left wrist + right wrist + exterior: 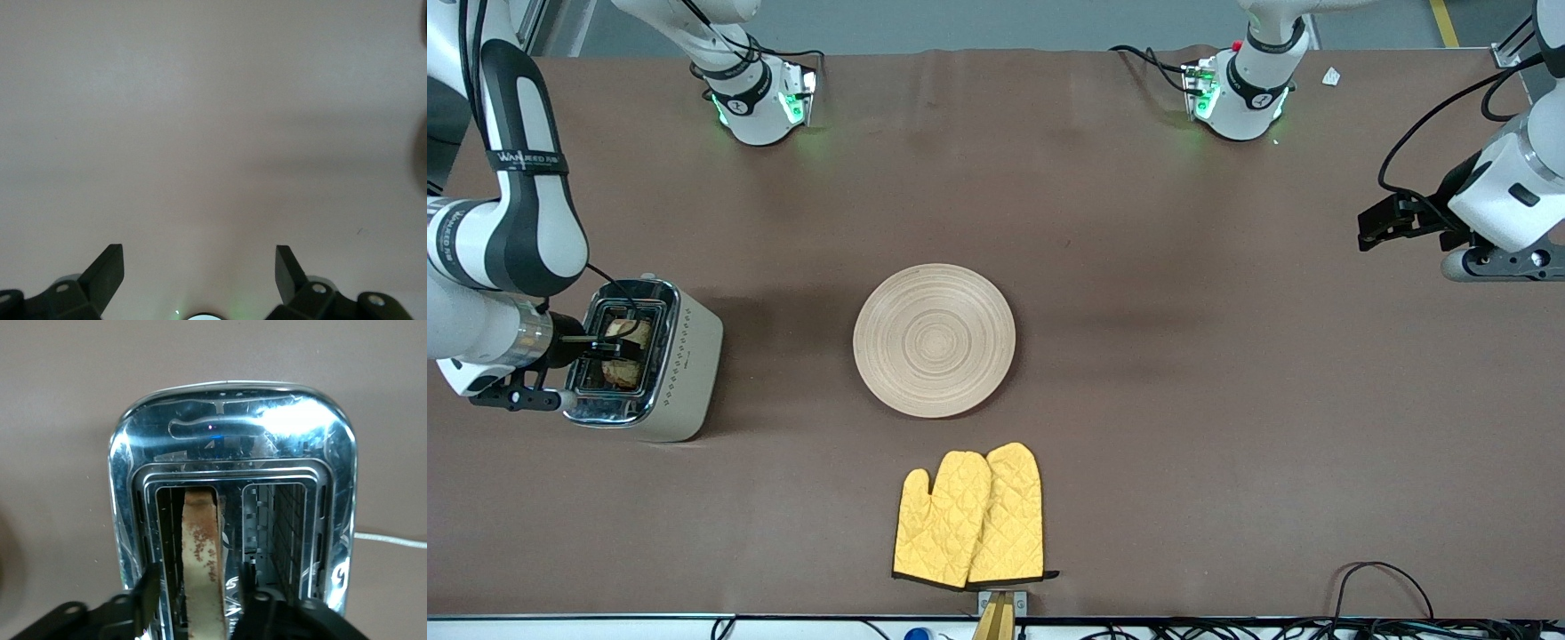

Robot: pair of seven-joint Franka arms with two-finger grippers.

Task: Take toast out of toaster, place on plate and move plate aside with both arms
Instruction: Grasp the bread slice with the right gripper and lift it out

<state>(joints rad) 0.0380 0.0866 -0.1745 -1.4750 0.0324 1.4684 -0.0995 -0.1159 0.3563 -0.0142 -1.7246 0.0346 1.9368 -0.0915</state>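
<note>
Edgewise in the toaster (233, 480) slot — toast (202, 553), right gripper (197, 583) spread astride; left gripper (199, 270) open.

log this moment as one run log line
right gripper: fingers straddling toast in toaster | left gripper: open, waiting | plate: bare

High front camera facing both bases; right wrist camera close above the toaster (233, 507), left's over bare table (213, 120).

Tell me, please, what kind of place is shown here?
Probably a robotics lab staged as a kitchen: a brown-covered table carries a toaster, wooden plate and oven mitts, with two white arms mounted at its edge.
</note>
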